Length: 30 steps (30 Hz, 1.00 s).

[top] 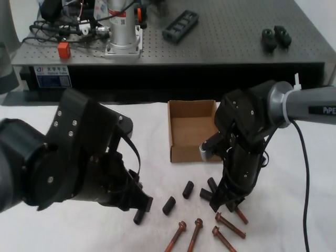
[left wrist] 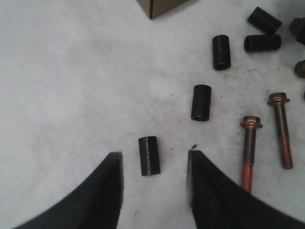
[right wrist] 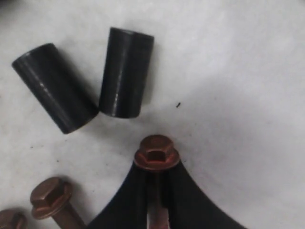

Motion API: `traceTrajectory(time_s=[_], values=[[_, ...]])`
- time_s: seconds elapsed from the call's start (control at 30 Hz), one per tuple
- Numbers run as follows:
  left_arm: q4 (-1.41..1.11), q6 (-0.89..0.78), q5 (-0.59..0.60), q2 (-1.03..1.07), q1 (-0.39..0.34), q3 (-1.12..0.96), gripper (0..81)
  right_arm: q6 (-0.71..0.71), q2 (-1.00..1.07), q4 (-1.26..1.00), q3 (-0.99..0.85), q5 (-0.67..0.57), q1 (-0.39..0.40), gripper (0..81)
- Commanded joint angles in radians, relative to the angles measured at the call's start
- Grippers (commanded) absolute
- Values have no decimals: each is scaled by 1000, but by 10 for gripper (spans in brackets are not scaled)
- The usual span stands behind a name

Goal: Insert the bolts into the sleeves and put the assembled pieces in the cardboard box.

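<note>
The left end effector (left wrist: 152, 160) is hanging low over the white worktop (left wrist: 62, 71). Its 2 fingers (left wrist: 107, 191) are spread wide apart and are not holding anything. A black sleeve (left wrist: 149, 156) is lying on the worktop between the fingers, and neither finger is touching it. 4 other sleeves (left wrist: 201, 102) are lying farther away, toward a corner of the cardboard box (left wrist: 159, 5). 2 loose bolts (left wrist: 280, 129) are lying side by side near them.

The right end effector (right wrist: 156, 181) is squeezing a copper-coloured bolt (right wrist: 156, 152) by its stem. The bolt's head is sticking out past the fingertips. A pair of sleeves (right wrist: 125, 71) is lying just beside that head, and the 2 are touching at 1 end.

In the high view, the cardboard box (top: 184, 153) is sitting open in the middle of the worktop, behind the loose parts. The right end effector (top: 220, 202) is pointing down just in front of the box, among the sleeves and bolts.
</note>
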Motion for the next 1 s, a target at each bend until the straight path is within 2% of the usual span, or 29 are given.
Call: traceTrajectory(time_s=[0.0,0.17,0.47,0.97], values=[[-22,25,8,18,0,-13,317,29,-56,12,4,-85,-6,25],[70,92,8,188,0,-145,317,73,-199,26,4,-164,-6,25],[457,122,-37,437,0,-468,317,73,-358,56,4,-169,-6,25],[425,65,51,495,0,-443,317,77,-378,78,4,-169,-6,25]])
